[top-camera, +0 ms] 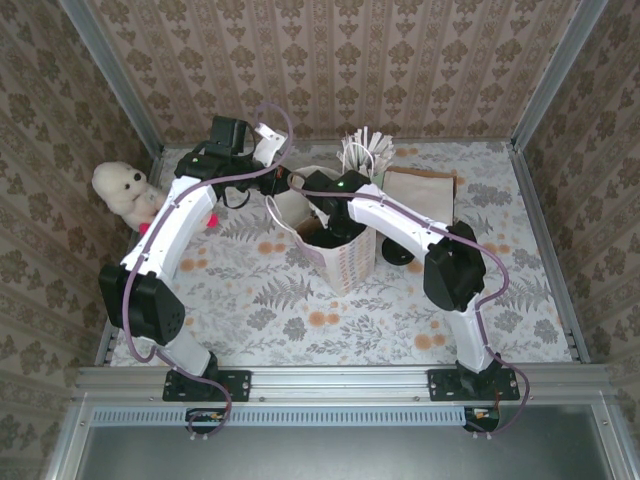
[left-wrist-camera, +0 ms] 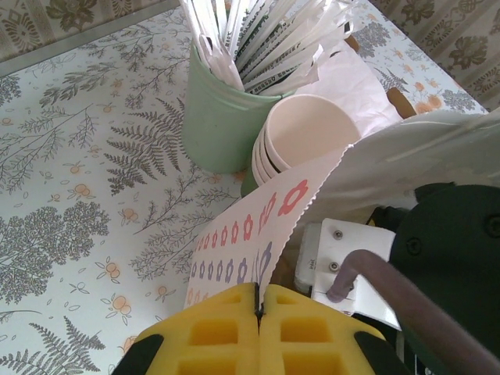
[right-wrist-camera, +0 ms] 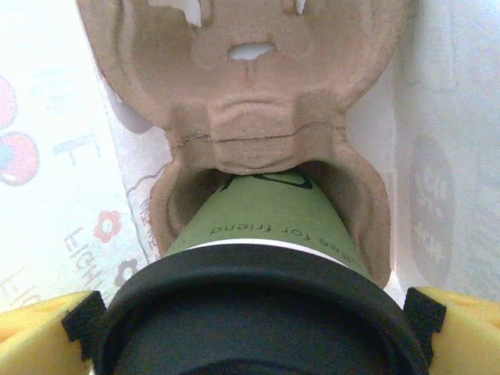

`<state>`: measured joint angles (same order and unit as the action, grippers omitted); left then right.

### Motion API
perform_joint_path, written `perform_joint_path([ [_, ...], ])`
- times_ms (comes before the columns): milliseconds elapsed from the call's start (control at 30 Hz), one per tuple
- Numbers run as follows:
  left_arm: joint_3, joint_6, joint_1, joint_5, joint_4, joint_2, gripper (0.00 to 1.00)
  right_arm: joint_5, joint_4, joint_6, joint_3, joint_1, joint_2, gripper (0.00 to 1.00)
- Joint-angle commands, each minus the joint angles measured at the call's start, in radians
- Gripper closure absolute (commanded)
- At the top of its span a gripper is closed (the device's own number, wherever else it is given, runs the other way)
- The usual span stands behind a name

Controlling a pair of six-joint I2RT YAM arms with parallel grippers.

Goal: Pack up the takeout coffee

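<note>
Closest is the black round lid (right-wrist-camera: 258, 312) of the olive-green paper coffee cup (right-wrist-camera: 266, 223). Dark words on the cup's side read "for friend", upside down from here. The cup's lid end points up at the camera. Its bottom end sits down in a pocket of the brown pulp cup tray (right-wrist-camera: 250, 94), so its long way runs up and down.

The right gripper (right-wrist-camera: 254, 320) has its fingers wide apart, one on each side of the lid. I cannot tell if they squeeze it.

Tray and cup are inside the white paper bag with flower prints (top-camera: 345, 262). Faint writing shows through its wall, too blurry to read. The left gripper (left-wrist-camera: 258, 308) is pinched together on the bag's top edge.

The bag stands on a white tablecloth with grey ferns and orange flowers (top-camera: 280, 300). Brown patterned wallpaper (top-camera: 400, 60) covers the walls.
</note>
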<state>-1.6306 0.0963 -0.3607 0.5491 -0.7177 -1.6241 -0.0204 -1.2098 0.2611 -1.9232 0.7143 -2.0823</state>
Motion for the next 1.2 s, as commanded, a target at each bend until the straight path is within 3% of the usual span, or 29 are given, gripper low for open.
perform_joint_path([
  [0,-0.012,-0.01,-0.004,-0.008,-0.006,0.005,1.0,0.046,-0.011,-0.012,-0.043,0.005,0.073,0.0],
  [367,-0.01,-0.016,-0.003,-0.013,-0.006,0.001,1.0,0.083,0.232,-0.075,0.05,0.008,0.237,0.0],
  [800,-0.009,-0.026,-0.003,-0.017,0.003,0.001,1.0,0.112,0.797,-0.206,0.367,0.008,0.517,0.0],
  [1067,-0.01,-0.03,-0.003,-0.035,0.012,0.003,1.0,0.145,0.987,-0.193,0.541,0.01,0.652,0.0],
  [1167,-0.016,-0.026,0.001,-0.041,0.01,0.003,1.0,0.191,0.966,-0.127,0.578,0.017,0.715,0.0],
])
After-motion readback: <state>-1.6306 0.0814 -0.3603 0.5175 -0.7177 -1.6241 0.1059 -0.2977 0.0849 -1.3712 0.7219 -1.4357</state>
